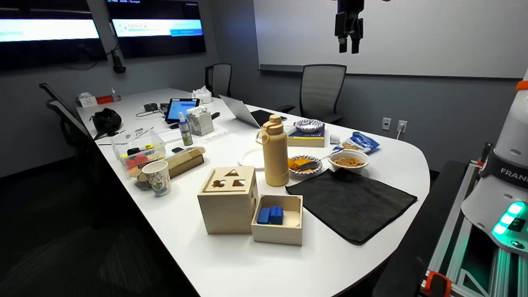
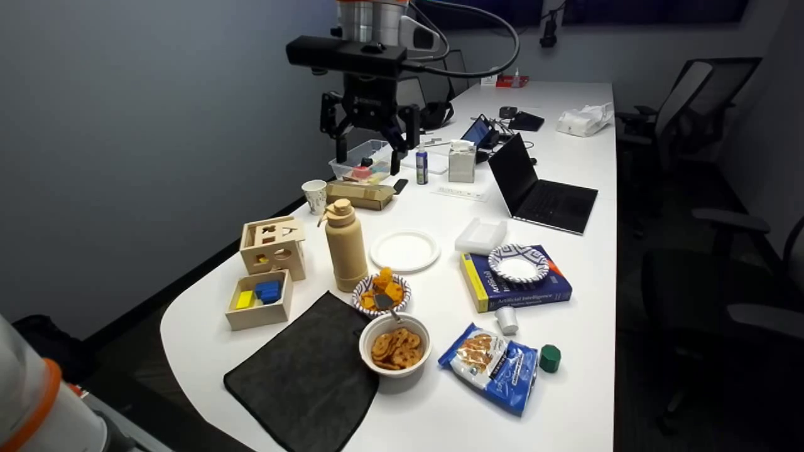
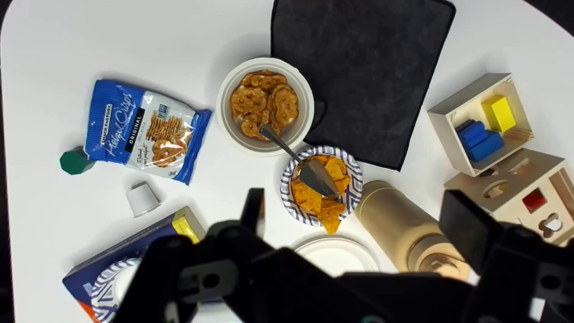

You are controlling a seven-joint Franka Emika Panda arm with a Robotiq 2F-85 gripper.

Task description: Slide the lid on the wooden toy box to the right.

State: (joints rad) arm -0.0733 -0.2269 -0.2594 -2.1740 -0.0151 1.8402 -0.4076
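The wooden toy box is a pale plywood cube on the table; it also shows in an exterior view and at the right of the wrist view. Its lid has shape cut-outs. In an exterior view the lid leaves an open strip at the box's left side, and its opposite edge juts past the box. The lid is partly cut off in the wrist view. My gripper is open and empty, high above the table in both exterior views. Its fingers are wide apart.
A tall tan bottle stands close beside the box. A lower wooden box with blue and yellow blocks touches or nearly touches it. A black mat, a chip bowl, a pretzel bowl and a white plate lie around.
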